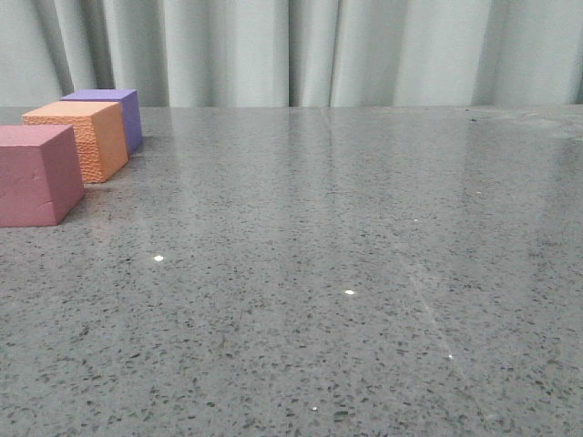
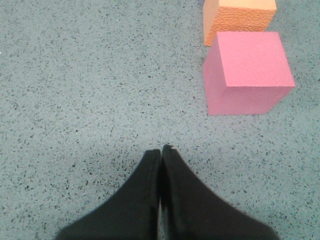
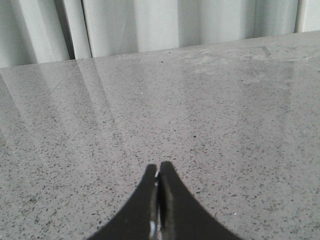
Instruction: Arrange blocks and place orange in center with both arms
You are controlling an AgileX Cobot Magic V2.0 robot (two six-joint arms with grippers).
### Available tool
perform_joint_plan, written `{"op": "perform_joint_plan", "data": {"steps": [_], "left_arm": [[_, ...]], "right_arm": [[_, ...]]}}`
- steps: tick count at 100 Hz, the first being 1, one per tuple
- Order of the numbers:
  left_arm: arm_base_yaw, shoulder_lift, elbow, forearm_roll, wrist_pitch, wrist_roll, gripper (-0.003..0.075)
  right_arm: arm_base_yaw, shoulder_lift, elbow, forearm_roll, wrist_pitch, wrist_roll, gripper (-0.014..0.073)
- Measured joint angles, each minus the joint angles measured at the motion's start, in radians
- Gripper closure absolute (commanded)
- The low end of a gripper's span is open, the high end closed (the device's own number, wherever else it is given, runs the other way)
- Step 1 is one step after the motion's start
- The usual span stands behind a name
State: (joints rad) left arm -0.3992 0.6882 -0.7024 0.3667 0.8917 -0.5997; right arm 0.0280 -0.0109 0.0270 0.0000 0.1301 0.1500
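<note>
The orange cube (image 1: 77,137) sits at the far left of the desk (image 1: 346,273), already between the purple cube (image 1: 114,111) behind it and the pinkish-red cube (image 1: 36,173) in front, the three running in a near-to-far row and just about touching. The left tool (image 2: 161,150) hovers over bare desk near the pinkish-red cube, fingers pressed together on nothing, and the right tool (image 3: 158,167), equally closed and empty, faces bare desk well off to the right. To do this well, I'd say spread the left tool wide before going in and take the cubes square on their flat faces, since that foam looks soft enough to skew!
</note>
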Motion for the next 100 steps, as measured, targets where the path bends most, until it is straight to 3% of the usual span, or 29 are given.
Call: {"op": "perform_joint_plan", "data": {"steps": [27,42,72,100], "left_arm": [[0.004,-0.012,0.016,0.046,-0.037,0.0,0.0739],[0.049,-0.074,0.065,0.058,-0.232,0.053,0.0739],[0.185,-0.298,0.319,-0.069,-0.652,0.379,0.0739],[0.21,-0.556,0.585,-0.136,-0.722,0.448,0.0739]], "right_arm": [[0.0,0.0,0.0,0.0,0.0,0.0,0.0661],[0.0,0.0,0.0,0.0,0.0,0.0,0.0661],[0.0,0.0,0.0,0.0,0.0,0.0,0.0661],[0.0,0.0,0.0,0.0,0.0,0.0,0.0661]]}}
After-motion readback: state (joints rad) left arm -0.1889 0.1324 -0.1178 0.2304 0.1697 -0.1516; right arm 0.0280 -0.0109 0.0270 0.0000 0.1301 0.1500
